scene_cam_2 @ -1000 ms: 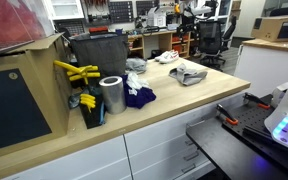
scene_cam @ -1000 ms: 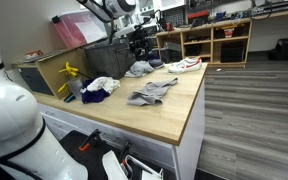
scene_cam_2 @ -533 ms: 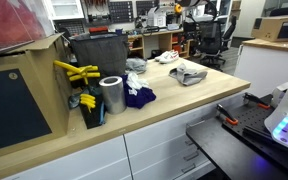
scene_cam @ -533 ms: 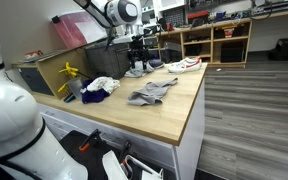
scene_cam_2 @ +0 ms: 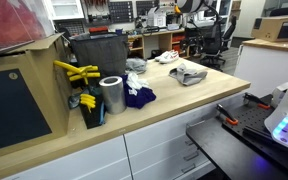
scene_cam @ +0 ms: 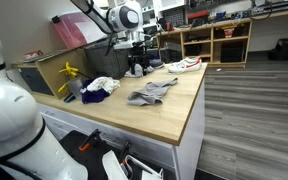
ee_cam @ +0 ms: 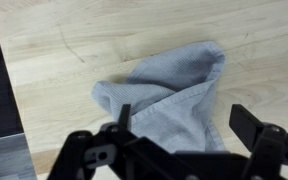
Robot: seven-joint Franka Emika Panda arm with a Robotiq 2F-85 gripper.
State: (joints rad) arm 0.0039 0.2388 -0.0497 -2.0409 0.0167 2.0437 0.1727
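- Sitting toward the left of an exterior view, a yellow object (scene_cam: 69,73) and a white-and-blue bundle (scene_cam: 99,87) rest on the wooden surface (scene_cam: 174,118).
- Right of them, in the middle of that frame, the grey cloth (scene_cam: 137,71) lies crumpled in the middle of the surface, directly beneath the tool (scene_cam: 136,62).
- In the wrist view the cloth fills the centre, with a raised fold running toward the upper right. The tool (ee_cam: 184,132) is released, its jaws spread wide on either side of the cloth's lower part, gripping nothing.
- The cloth looks soft, light and limp, likely to sag and drape once lifted, and not fragile. The bunched fold in its middle seems a better place to pinch than the flat edges.
- The arm (scene_cam: 122,16) comes in from the upper left, bends, and points its wrist straight down.
- Farther back lie a second grey cloth (scene_cam: 152,92) and a white item (scene_cam: 187,65).
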